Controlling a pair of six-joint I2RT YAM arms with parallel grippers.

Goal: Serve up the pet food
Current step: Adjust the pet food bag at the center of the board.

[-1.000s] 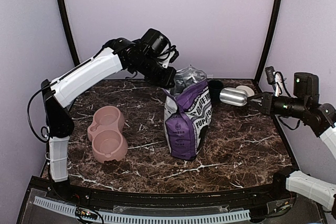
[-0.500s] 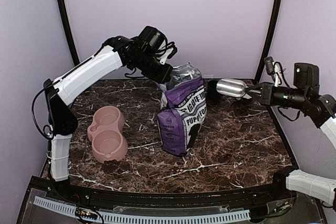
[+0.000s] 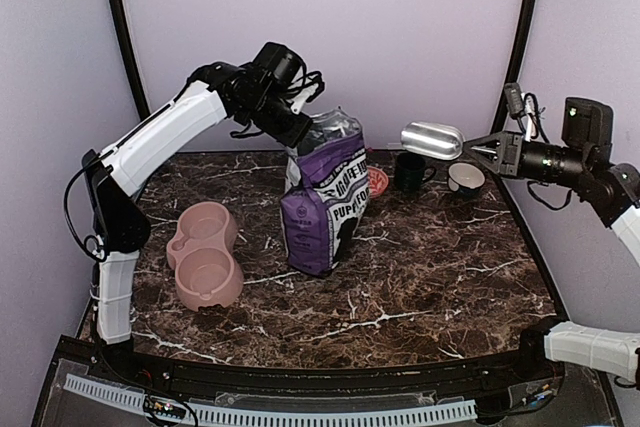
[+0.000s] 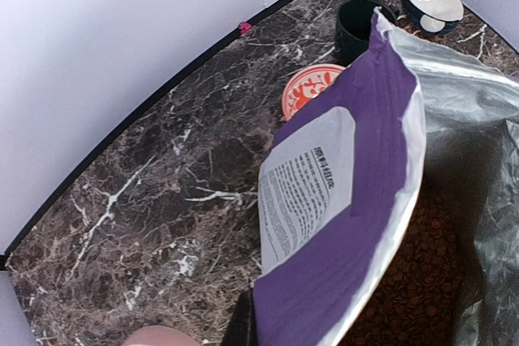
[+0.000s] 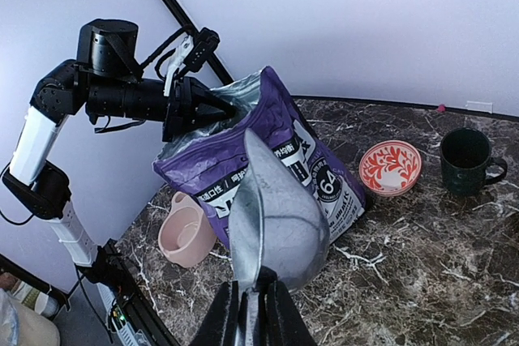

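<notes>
The overhead camera sits high behind the arm bases and looks forward and down over the whole table to the far wall. The left wrist camera hangs close over the open bag, near enough to show kibble, facing down towards the far right corner. The right wrist camera looks along the scoop from right to left. All three catch the bag, the red bowl and the mug.
</notes>
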